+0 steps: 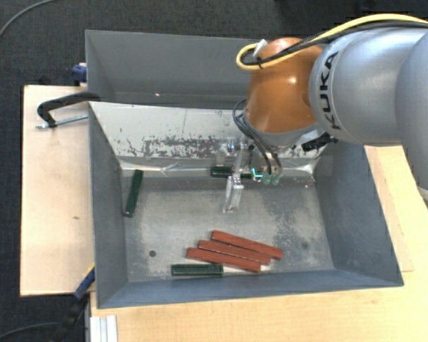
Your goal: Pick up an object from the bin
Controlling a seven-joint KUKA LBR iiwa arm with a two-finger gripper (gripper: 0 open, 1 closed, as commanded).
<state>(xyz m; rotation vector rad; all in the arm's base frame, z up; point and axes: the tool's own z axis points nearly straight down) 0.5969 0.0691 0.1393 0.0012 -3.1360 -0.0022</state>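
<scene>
Just beside the hand [233, 193] lies a short dark-green bar [219, 171].

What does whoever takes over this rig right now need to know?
Claw: low over the bin floor by the back wall, mid-bin; a green stick seen at its fingers.
Things: three red sticks piled near the front; front green stick beside them at the front wall; left green stick leaning on the left wall.
Done: nothing picked.
Left: the whole pick; all the sticks but the one at its fingers lie away from the claw.
</scene>
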